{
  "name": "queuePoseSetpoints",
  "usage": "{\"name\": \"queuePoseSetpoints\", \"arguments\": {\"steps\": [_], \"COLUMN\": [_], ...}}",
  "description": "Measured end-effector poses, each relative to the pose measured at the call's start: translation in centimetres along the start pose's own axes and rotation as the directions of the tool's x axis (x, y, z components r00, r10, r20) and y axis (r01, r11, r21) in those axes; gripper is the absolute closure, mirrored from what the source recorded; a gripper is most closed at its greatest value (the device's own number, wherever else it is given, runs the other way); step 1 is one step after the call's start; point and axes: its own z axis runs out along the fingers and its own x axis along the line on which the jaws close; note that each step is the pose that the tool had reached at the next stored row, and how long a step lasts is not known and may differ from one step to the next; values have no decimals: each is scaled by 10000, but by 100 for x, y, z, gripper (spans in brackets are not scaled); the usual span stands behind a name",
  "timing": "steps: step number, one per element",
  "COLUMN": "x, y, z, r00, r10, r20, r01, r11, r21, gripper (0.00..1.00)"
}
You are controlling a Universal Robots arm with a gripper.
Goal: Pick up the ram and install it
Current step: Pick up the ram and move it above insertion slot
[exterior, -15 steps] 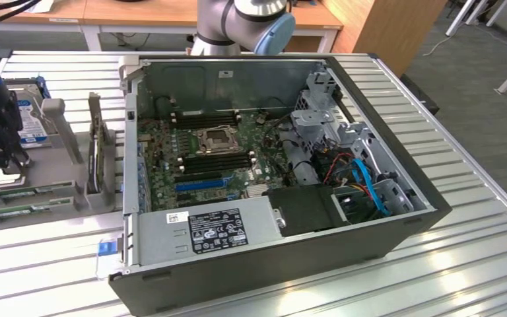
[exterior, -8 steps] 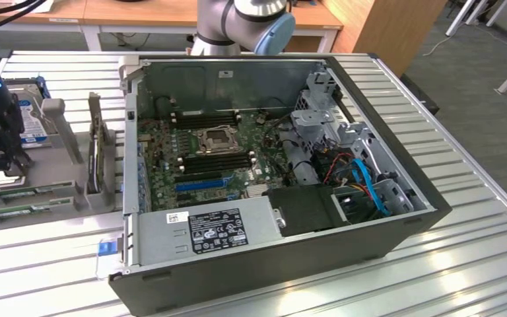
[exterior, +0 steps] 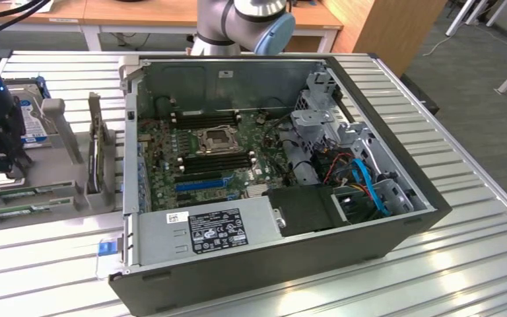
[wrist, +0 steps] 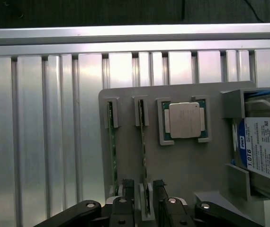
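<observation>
tool [wrist: 143, 188]: part open, holding nothing | jaws either side of ram [wrist: 143, 142] standing in grey holder [wrist: 182, 165]

ram [wrist: 143, 142] in holder [wrist: 182, 163] slot, straddled by gripper [wrist: 143, 184]; second stick [wrist: 112, 142] in next slot one side; cpu [wrist: 186, 120], hard drive [wrist: 263, 146] opposite side.

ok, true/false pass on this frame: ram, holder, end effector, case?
1. Two ram sticks stand on edge in the grey holder. True.
2. The end effector is shut on a stick. False: it is open, its fingers either side of the stick nearer the CPU.
3. The CPU lies between the ram sticks and the hard drive. True.
4. The computer case is closed. False: it is open, with the motherboard exposed.
</observation>
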Motion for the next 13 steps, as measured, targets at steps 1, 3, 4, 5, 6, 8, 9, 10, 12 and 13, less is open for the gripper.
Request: {"name": "queuePoseSetpoints", "arguments": {"steps": [1, 3, 4, 5, 6, 8, 9, 10, 12, 13], "x": [0, 0, 1, 1, 1, 1, 1, 1, 2, 2], "y": [0, 0, -1, -1, -1, -1, -1, -2, -2, -2], "z": [6, 17, 23, 28, 34, 45, 50, 55, 71, 76], "r00": [10000, 10000, 10000, 10000, 10000, 10000, 10000, 10000, 10000, 10000], "r10": [0, 0, 0, 0, 0, 0, 0, -1, 0, 0], "r20": [0, 0, 0, -1, 0, -1, 0, 0, -1, -1], "r01": [0, 0, 0, 0, 0, 0, 0, 1, 0, 0], "r11": [10000, 10000, 10000, 10000, 10000, 10000, 10000, 10000, 10000, 10000], "r21": [0, 0, 0, 0, 0, 0, 0, -1, -1, -1], "gripper": [70, 70, 70, 70, 70, 70, 70, 70, 70, 70]}}
